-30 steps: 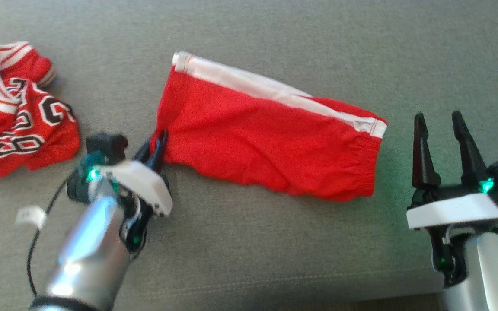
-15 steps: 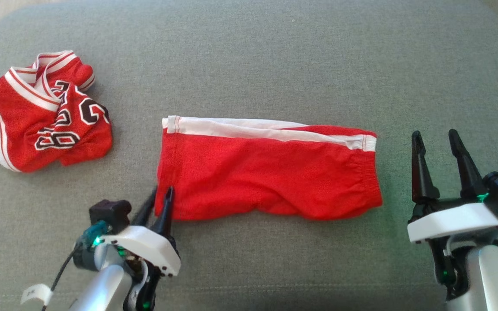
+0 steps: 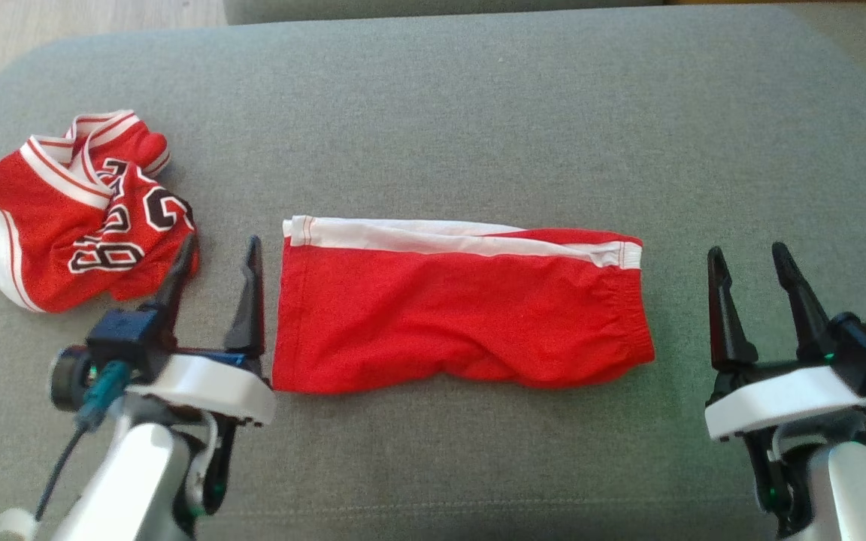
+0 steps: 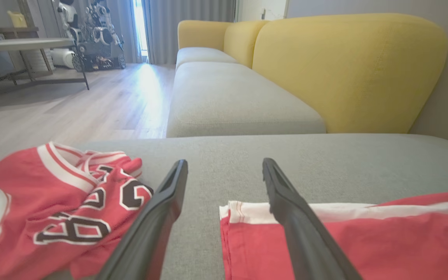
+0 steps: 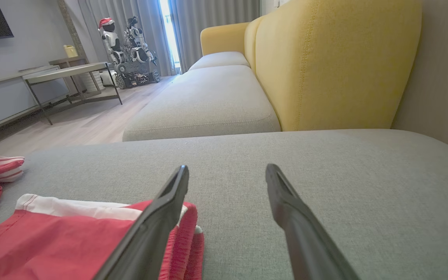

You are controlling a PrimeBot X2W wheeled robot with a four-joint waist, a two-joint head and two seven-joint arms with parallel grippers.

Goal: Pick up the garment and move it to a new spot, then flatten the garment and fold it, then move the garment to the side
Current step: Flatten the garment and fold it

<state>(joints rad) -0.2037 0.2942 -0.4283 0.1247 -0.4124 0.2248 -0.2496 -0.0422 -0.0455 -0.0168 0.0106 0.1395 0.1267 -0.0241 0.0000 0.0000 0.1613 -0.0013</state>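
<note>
Since half a second ago the left gripper (image 3: 221, 244) has let go of the near left corner of the red shorts (image 3: 455, 308). Its two dark fingers, then pinched together on that corner, are now spread wide with nothing between them.

Folded into a long flat band, the red shorts lie across the middle of the grey cushion (image 3: 478, 113). Their white side stripe (image 3: 403, 234) runs along the far edge and the gathered waistband (image 3: 628, 300) is at the right end. The hem end points left, and the near edge bulges a little toward the robot.

Just beside that hem end stands the left gripper. Its right finger runs close along the shorts' left edge, and in the left wrist view it crosses in front of the cloth; whether it touches cannot be told. Its left finger reaches toward a crumpled red jersey (image 3: 80, 218) with black numbers, which lies at the cushion's far left, apart from the shorts.

Off the waistband end, with bare cushion between, the right gripper (image 3: 746, 252) is likewise spread and holds nothing. Beyond the cushion in the wrist views rises a yellow backrest (image 5: 325, 66).
</note>
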